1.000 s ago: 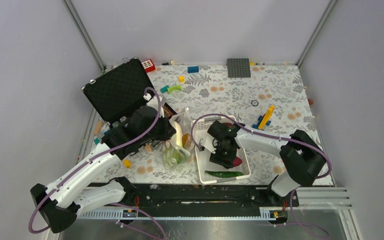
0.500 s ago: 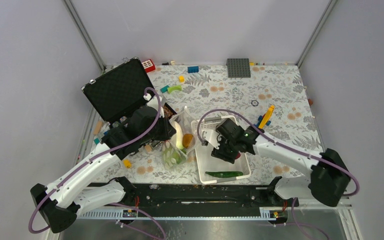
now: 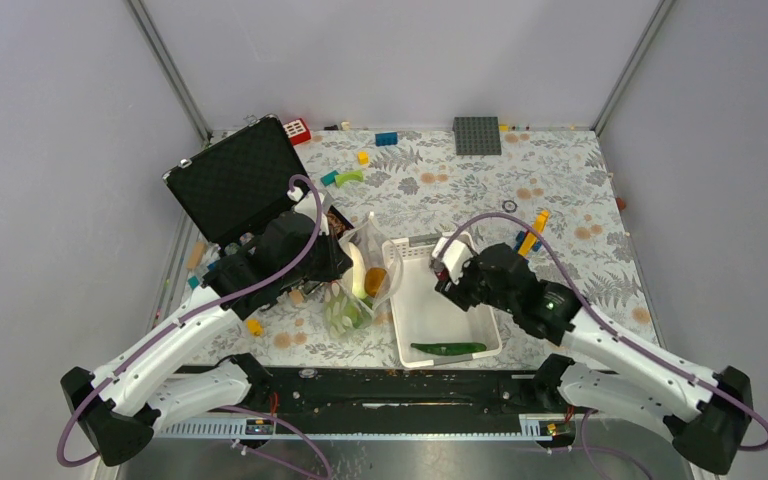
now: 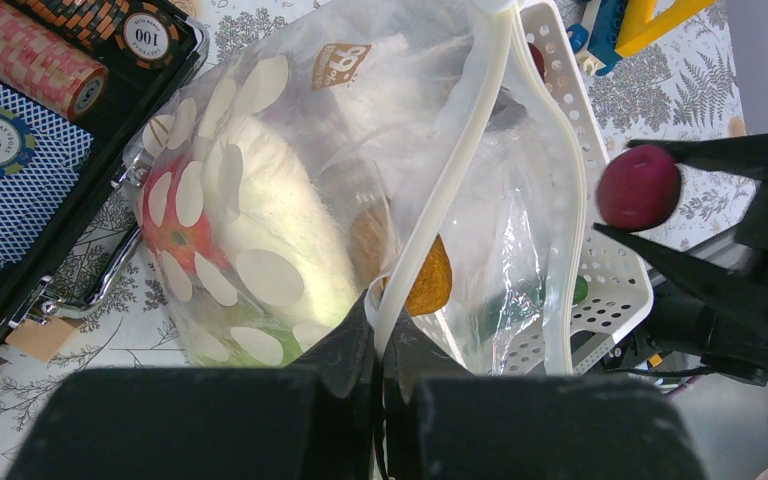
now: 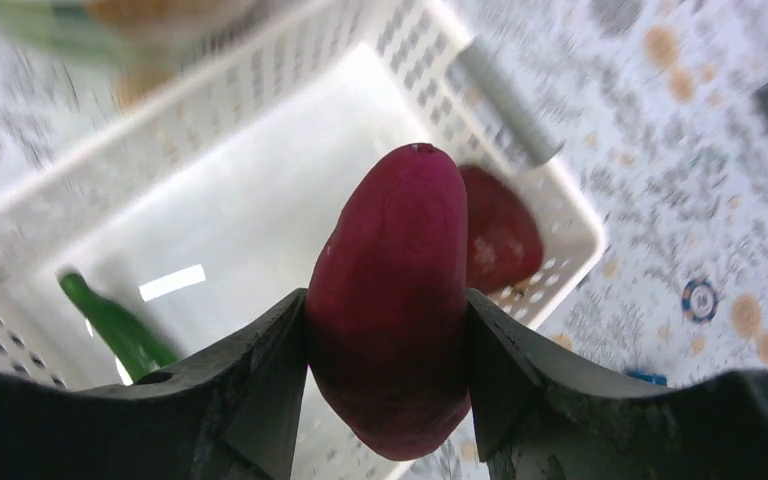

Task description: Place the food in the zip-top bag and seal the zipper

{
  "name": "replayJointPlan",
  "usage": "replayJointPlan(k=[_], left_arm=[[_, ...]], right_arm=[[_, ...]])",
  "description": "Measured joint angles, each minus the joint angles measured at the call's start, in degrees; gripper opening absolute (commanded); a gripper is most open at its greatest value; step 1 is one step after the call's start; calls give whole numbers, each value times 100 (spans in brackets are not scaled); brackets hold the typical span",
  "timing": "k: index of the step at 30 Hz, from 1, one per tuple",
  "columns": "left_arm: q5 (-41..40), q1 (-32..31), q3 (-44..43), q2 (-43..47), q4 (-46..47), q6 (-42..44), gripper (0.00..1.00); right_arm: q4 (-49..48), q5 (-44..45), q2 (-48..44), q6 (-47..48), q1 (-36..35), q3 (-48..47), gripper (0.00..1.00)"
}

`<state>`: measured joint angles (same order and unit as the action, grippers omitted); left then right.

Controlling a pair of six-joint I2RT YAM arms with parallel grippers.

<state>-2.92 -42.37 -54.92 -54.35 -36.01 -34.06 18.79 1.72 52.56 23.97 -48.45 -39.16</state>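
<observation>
Left tool (image 4: 380,348): pinched shut on the near lip of the bag (image 4: 290,200), holding it up off the desk (image 3: 560,180) with the mouth gaping.
Right tool (image 5: 390,330): fingers pressed on both sides of a sweet potato (image 5: 400,300), which stands on end between them.
Sweet potato's place: in the air over the far end of the basket (image 3: 400,330), close to the bag's mouth but not touching it.
Bag: clear with white dots, just left of the basket and right of the open black case (image 3: 235,180).
Zipper strip (image 4: 460,170): unsealed, its two sides bowed well apart.
In the bag: a white radish (image 4: 300,215), a tomato (image 4: 165,225) against the left wall, a brown oval piece (image 4: 425,280) near the lip, and a cabbage (image 3: 345,312) low down.
In the basket: a cucumber along the near side and a dark-red bulb (image 5: 500,240) at the far corner.
Case: lid up, with rolls of poker chips (image 4: 30,60) inside.
Desk: flowered cloth with building bricks (image 3: 530,237) scattered toward the back.
</observation>
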Motion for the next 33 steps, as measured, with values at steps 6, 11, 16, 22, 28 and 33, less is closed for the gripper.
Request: replayJointPlan(k=[6, 11, 16, 22, 28, 33], left_arm=[[2, 0, 0, 0, 0, -11, 0], [2, 0, 0, 0, -2, -48, 0], [2, 0, 0, 0, 0, -52, 0], [11, 0, 0, 0, 0, -52, 0], [13, 0, 0, 33, -2, -52, 0], [11, 0, 0, 70, -7, -52, 0]], right_arm=[[-1414, -400, -629, -1045, -4, 50, 26], [-2428, -970, -348, -2159, -13, -118, 27], [-3405, -1397, 258, -2957, -118, -249, 32], [-3971, -1631, 1084, -3261, -518, -638, 32], [-4415, -1567, 1582, -3353, -678, -667, 37], [-4520, -1322, 1858, -3425, -743, -667, 41]])
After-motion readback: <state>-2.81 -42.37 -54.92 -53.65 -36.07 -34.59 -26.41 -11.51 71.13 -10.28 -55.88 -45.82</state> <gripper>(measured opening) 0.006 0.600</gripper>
